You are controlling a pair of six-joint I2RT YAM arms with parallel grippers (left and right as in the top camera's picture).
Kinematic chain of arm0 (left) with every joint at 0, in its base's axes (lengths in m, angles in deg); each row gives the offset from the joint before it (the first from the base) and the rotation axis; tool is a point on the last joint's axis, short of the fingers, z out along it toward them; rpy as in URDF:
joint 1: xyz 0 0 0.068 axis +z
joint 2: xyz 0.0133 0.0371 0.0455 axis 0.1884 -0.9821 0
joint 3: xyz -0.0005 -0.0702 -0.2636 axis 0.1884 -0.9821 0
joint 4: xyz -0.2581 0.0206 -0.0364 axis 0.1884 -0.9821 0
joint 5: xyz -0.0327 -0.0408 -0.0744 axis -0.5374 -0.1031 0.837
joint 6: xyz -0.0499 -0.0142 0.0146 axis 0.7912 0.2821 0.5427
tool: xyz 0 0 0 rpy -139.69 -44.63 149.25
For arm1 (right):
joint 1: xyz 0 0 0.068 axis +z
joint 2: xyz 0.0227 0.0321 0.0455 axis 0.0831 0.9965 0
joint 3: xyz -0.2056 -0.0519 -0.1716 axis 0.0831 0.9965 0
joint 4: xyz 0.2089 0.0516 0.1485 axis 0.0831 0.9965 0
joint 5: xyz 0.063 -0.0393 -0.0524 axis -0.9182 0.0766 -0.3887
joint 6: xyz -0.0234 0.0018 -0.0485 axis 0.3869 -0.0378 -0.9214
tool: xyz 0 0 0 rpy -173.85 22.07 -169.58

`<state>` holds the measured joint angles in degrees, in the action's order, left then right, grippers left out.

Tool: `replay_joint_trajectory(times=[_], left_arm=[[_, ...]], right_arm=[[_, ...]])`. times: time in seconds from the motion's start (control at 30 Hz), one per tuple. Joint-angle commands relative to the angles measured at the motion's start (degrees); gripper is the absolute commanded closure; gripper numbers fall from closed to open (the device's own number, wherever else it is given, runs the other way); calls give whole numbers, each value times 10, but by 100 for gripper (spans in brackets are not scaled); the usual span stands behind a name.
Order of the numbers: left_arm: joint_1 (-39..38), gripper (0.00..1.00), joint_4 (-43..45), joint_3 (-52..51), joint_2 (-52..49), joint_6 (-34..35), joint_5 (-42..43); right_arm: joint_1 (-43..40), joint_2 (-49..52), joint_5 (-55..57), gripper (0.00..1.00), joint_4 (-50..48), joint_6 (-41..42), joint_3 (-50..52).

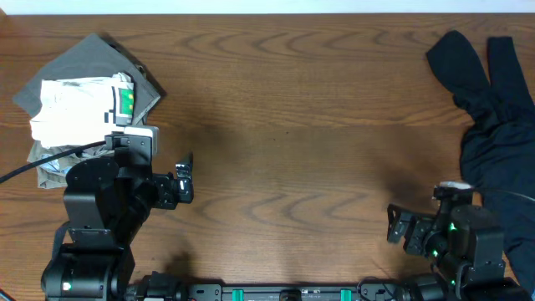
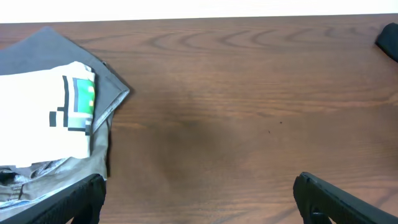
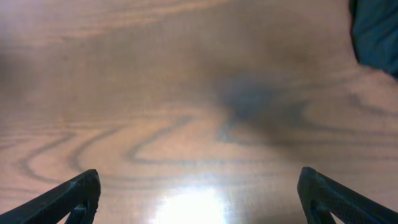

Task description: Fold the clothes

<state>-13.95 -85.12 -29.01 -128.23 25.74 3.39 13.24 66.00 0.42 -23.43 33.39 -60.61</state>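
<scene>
Overhead showed one white T-shirt [image 1: 67, 113], one grey garment [image 1: 92, 58], one black garment [image 1: 493, 109]; left gripper [image 1: 185, 178] and right gripper [image 1: 393, 224] gaped empty above the wooden table [image 1: 292, 125].

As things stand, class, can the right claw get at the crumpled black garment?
Probably yes: the open right claw faces away but holds nothing, and the black garment lies beside that arm, unobstructed.

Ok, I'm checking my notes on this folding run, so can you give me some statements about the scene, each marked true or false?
1. The white T-shirt lies on top of the grey garment. True.
2. The black garment is neatly folded. False: it lies crumpled at the right side of the table.
3. The left end effector grips the T-shirt. False: it is open and empty, beside the pile.
4. The right end effector is open, holding nothing. True.
</scene>
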Motion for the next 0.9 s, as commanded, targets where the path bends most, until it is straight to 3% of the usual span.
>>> replay_joint_trajectory(times=[0.0, 0.43, 0.87], left_arm=[[2, 2, -2, -2, 1, 9, 2], [2, 2, -2, -2, 1, 9, 2], [2, 2, -2, -2, 1, 9, 2]], right_arm=[[-2, -3, 5, 1, 10, 10, 2], [-3, -12, 6, 1, 9, 10, 3], [-31, -197, 57, 1, -67, 1, 50]])
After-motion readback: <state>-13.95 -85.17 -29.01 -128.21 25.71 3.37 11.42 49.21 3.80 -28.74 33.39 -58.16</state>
